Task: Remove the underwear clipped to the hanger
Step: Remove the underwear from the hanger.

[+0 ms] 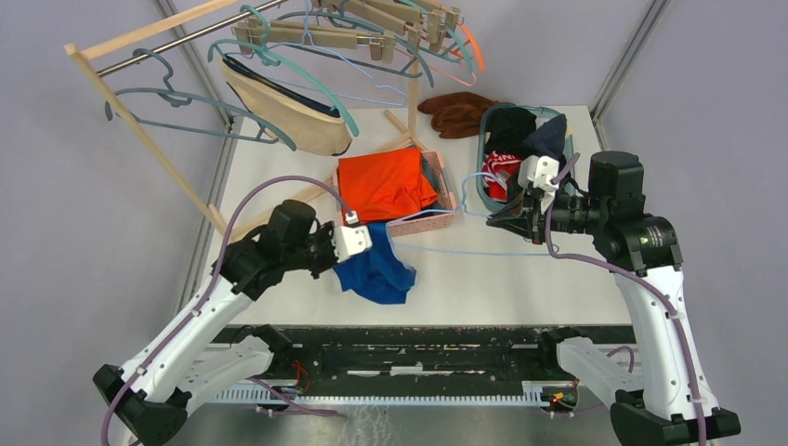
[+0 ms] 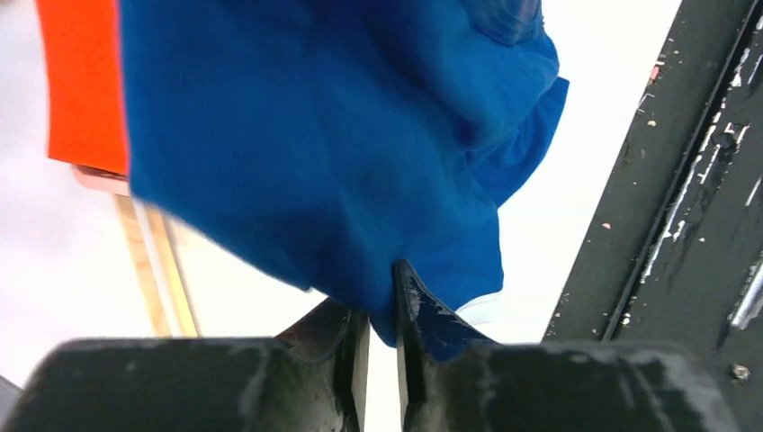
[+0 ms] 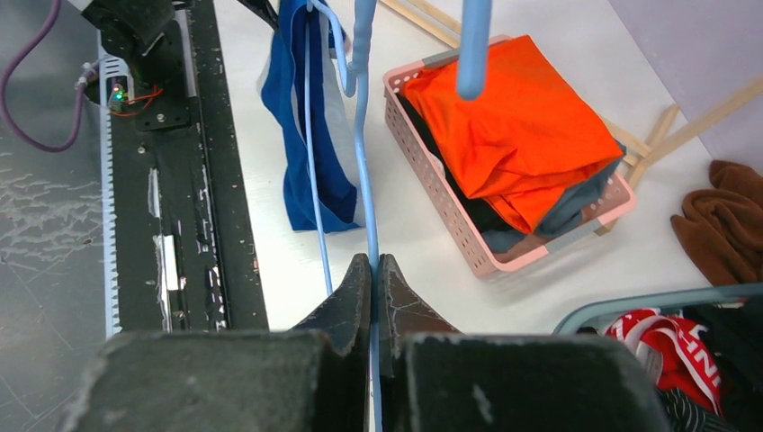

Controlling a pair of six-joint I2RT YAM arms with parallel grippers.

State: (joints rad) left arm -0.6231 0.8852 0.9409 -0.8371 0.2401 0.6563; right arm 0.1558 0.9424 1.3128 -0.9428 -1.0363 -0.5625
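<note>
A royal blue underwear [image 1: 376, 269] hangs from a thin light-blue hanger [image 1: 465, 249] low over the table's near middle. My left gripper [image 1: 368, 245] is shut on its upper edge. In the left wrist view blue fabric [image 2: 315, 135] fills the upper middle of the frame and a fold sits pinched between the jaws of that gripper [image 2: 382, 288]. My right gripper [image 1: 499, 216] is shut on the hanger's wire [image 3: 364, 180], seen clamped in its own view [image 3: 373, 263] with the underwear [image 3: 301, 135] beyond. A beige underwear [image 1: 297, 116] with a dark edge hangs on a teal hanger at the rack.
A pink basket [image 1: 444, 221] holds an orange garment [image 1: 386, 181]. A teal tub [image 1: 483, 181] of clothes stands at the right, a brown cloth [image 1: 460, 111] to the left of it. The wooden rack [image 1: 139, 130] with several hangers leans over the back left.
</note>
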